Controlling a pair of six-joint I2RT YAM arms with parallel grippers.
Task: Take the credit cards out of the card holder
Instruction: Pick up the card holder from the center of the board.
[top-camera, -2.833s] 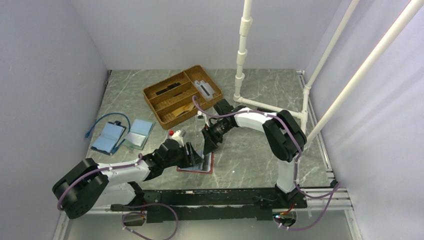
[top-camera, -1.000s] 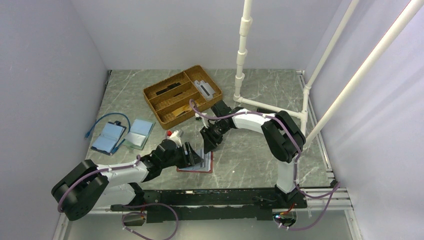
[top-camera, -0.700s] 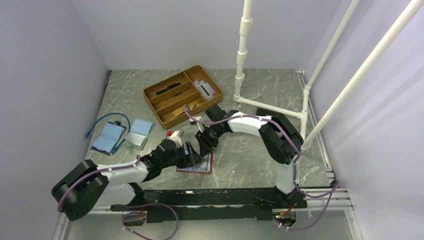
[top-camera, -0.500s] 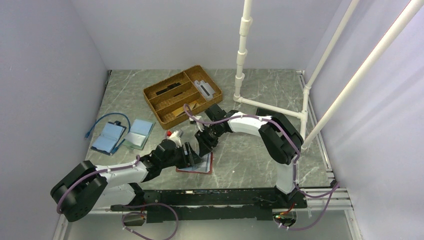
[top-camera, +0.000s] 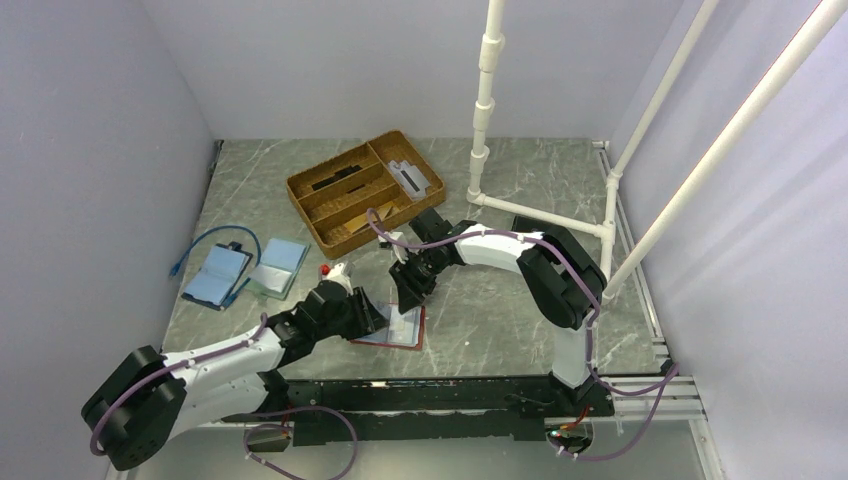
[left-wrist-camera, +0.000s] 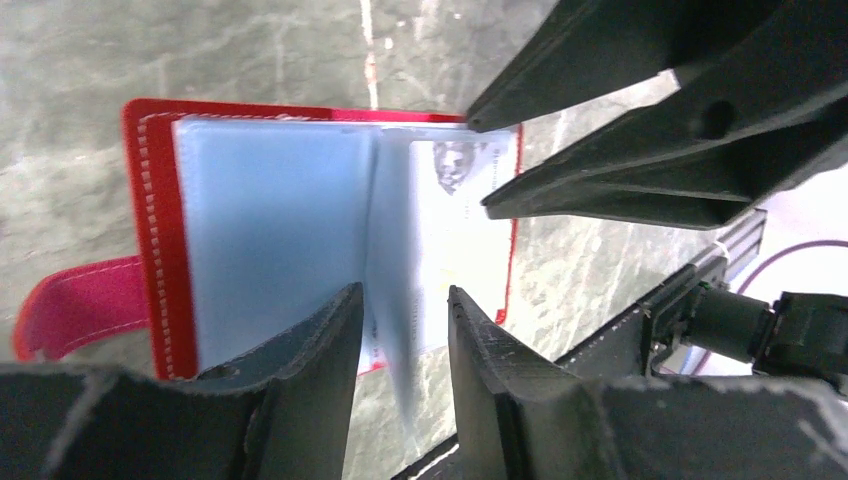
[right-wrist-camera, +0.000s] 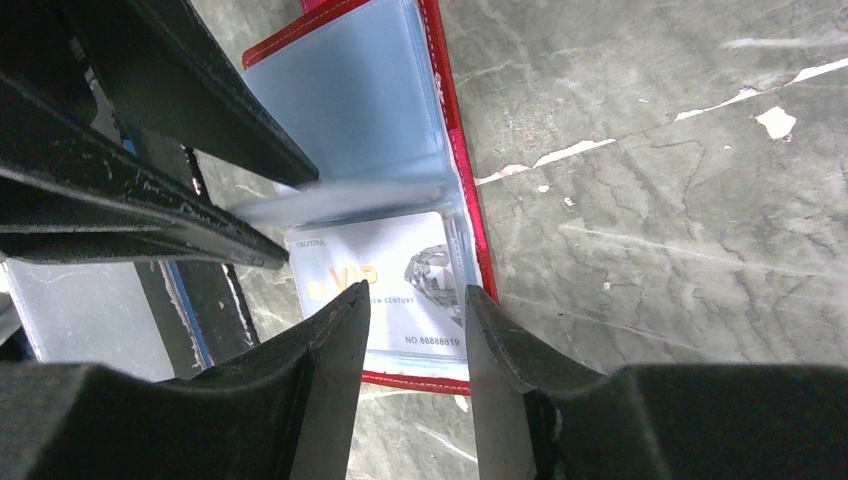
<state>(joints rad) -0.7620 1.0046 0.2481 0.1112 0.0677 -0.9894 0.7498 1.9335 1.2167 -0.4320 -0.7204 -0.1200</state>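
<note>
Grey marbled counter (top-camera: 490, 320) seen from above, boxed in by pale lilac walls, with a white pipe frame (top-camera: 484, 110) rising at the back right. A brown compartment tray (top-camera: 310, 222) sits toward the back. Two light-blue booklet cases (top-camera: 245, 272) and a blue cable (top-camera: 200, 250) lie at the left. The red card holder (top-camera: 405, 330) lies open and flat near the front middle of the counter. The left gripper (top-camera: 383, 312) reaches in over its left side, and the right gripper (top-camera: 408, 296) comes down on it from behind.

Left wrist camera: the card holder (left-wrist-camera: 150, 200) lies open, a red stitched border around pale clear pockets. Its snap tab (left-wrist-camera: 70, 305) sticks out at one edge. One clear pocket leaf (left-wrist-camera: 390, 250) stands up from the spine, in the gap between the left jaws. These jaws are partly open, and no firm pinch on the leaf shows. The right gripper's dark fingers (left-wrist-camera: 620, 180) point at the holder's far half.

Right wrist camera: the right jaws are partly open and hold nothing. They hang just above a white credit card (right-wrist-camera: 400, 280) with gold "VIP" lettering and a diamond picture. This card sits inside a clear pocket of the holder.
</note>
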